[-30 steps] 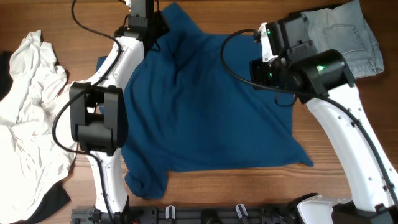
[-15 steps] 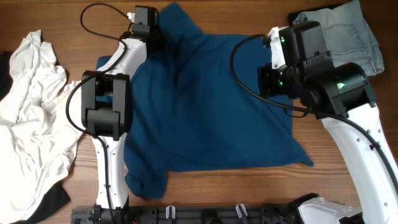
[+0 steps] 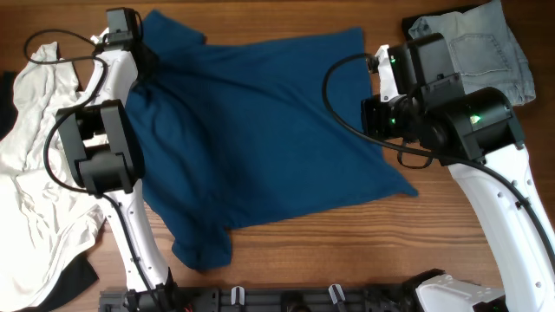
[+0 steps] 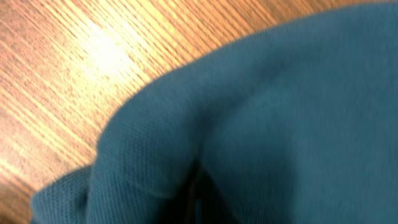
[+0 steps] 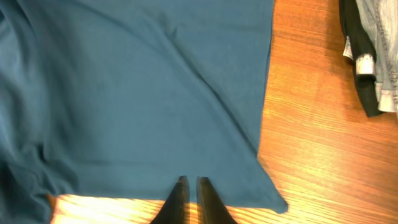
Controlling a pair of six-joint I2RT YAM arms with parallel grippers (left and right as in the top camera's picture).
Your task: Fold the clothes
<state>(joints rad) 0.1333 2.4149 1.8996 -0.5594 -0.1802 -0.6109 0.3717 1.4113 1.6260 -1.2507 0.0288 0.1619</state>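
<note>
A blue shirt lies spread across the middle of the wooden table. My left gripper is at the shirt's far-left corner and shut on the blue cloth. In the left wrist view the shirt fills most of the frame, and only a dark slit shows where the left gripper's fingers are. My right gripper hovers over the shirt's right edge. In the right wrist view its fingers are pressed together and empty above the shirt, near its hem and corner.
A crumpled white garment lies at the left edge, with a dark one at the near left. Folded jeans lie at the far right, over a black cloth. Bare wood lies between shirt and jeans.
My left gripper moved left along the far edge, dragging the shirt's corner with it. The far-left part of the shirt slid left and flattened. The right arm hardly moved.
</note>
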